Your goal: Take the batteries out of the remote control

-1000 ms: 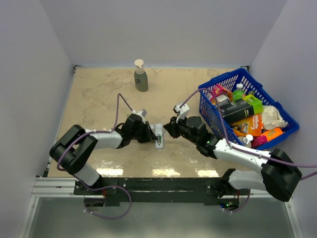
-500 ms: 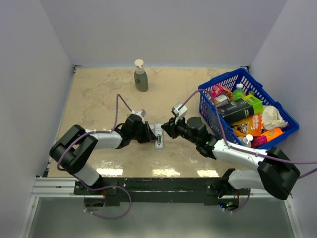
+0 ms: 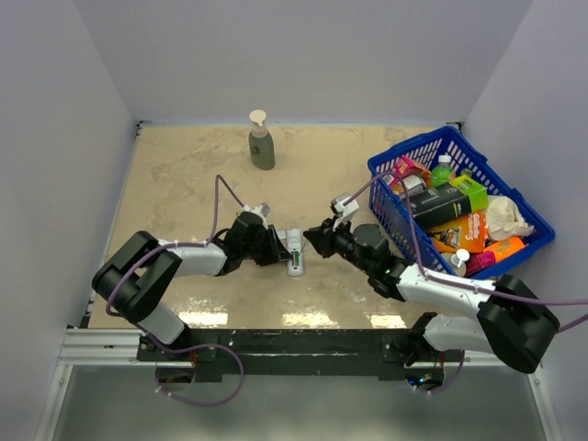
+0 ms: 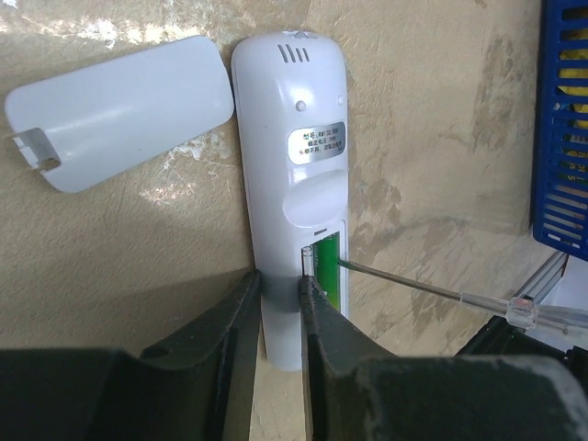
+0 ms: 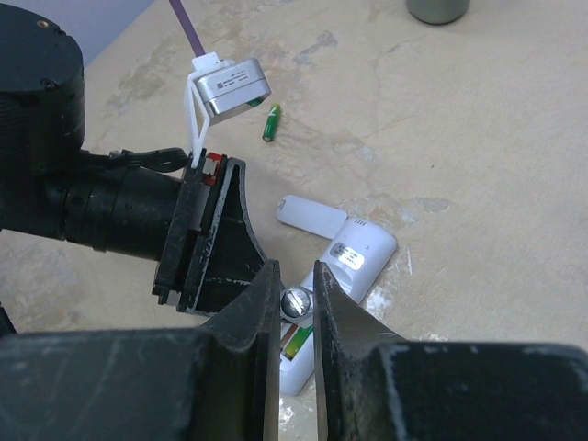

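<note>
Now, your left claw [image 4: 278, 287] pinches the remote [image 4: 289, 165] flat on the worktop [image 4: 441, 138], and your right claw [image 5: 296, 274] is clamped on the stick [image 4: 413, 287], tip against the green battery [image 4: 329, 266] in its recess. Lever gently upward, with the remote pinned so nothing skids.

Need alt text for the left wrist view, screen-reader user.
The left gripper clamps the near end of a white remote control lying back-up on a beige table, a green battery showing in its open recess. A thin metal rod reaches into the recess from the right; the detached cover lies beside the remote's far end.
</note>
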`<state>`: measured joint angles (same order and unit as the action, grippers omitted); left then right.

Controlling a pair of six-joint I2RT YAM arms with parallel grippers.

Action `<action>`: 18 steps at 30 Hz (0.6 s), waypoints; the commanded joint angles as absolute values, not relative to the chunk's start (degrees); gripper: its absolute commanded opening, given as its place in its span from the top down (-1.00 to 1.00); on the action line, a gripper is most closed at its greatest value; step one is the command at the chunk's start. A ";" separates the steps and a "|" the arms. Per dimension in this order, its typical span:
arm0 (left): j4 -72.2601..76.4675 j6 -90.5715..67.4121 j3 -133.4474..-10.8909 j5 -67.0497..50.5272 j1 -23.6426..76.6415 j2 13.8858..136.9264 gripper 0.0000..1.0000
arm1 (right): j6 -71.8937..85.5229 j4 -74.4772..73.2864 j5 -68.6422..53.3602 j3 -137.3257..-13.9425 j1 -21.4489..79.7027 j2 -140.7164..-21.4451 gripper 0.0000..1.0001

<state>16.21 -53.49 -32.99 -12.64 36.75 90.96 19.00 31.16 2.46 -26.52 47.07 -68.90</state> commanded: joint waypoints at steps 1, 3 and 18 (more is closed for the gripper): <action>21.18 -55.19 -32.96 -14.77 37.79 92.29 0.70 | 19.44 26.62 -1.49 -24.52 47.72 -72.51 1.00; 21.44 -55.46 -32.87 -14.85 37.79 92.37 0.70 | 17.94 27.77 -3.15 -24.35 47.72 -72.16 1.00; 23.38 -56.87 -32.78 -16.44 38.50 94.13 0.72 | 15.09 24.98 -0.45 -24.87 50.45 -75.24 1.00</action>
<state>16.78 -54.94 -32.88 -12.95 36.75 91.39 8.97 38.41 -2.59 -27.03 49.01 -73.14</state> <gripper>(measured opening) 0.261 0.157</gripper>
